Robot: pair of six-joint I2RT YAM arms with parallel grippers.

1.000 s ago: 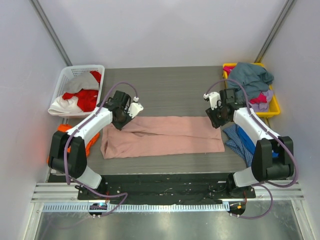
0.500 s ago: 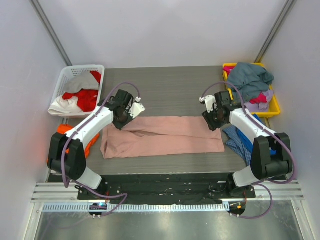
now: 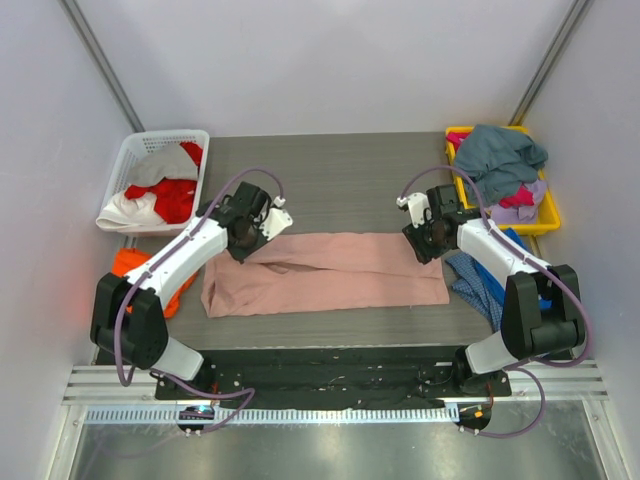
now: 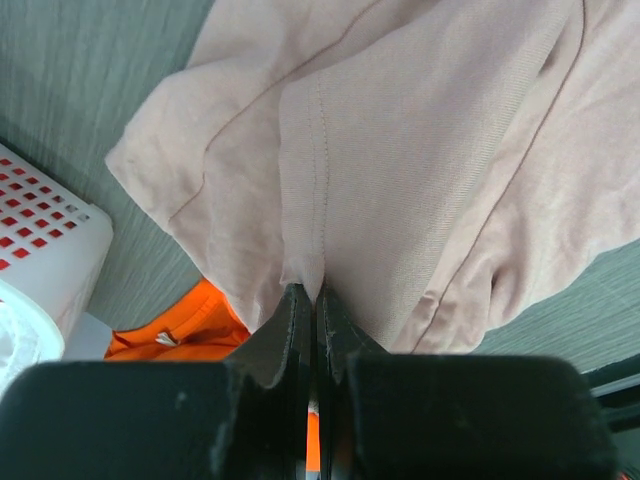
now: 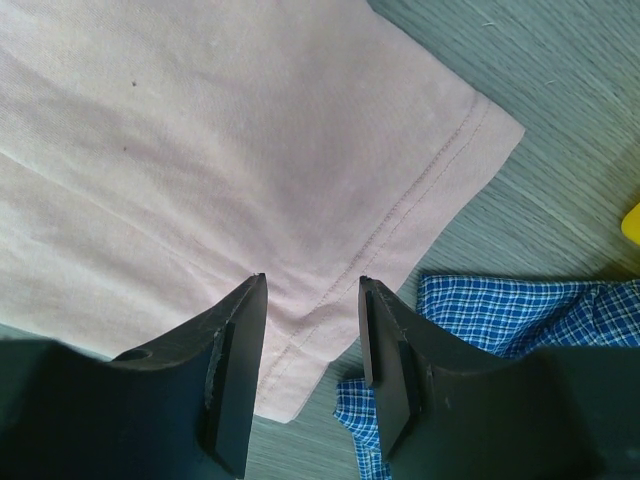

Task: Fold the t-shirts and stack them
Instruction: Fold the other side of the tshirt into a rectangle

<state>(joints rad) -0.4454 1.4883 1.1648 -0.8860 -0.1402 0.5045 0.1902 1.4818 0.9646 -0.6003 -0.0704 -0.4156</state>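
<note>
Plain dusty-pink t-shirt (image 4: 420,150), stitched seam tight in left tool (image 4: 308,295)

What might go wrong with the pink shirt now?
1. The left gripper pinches only a thin fold of the pink shirt; it might slip out.
2. The right gripper is open over the hem, holding nothing, so a pull may drag the shirt crooked.
3. The blue checked cloth lies beside that corner and might get grabbed too.

Matt pink cloth t-shirt (image 3: 330,270), grey wood-grain table (image 3: 330,170), wht plastic basket (image 3: 165,133)
</note>
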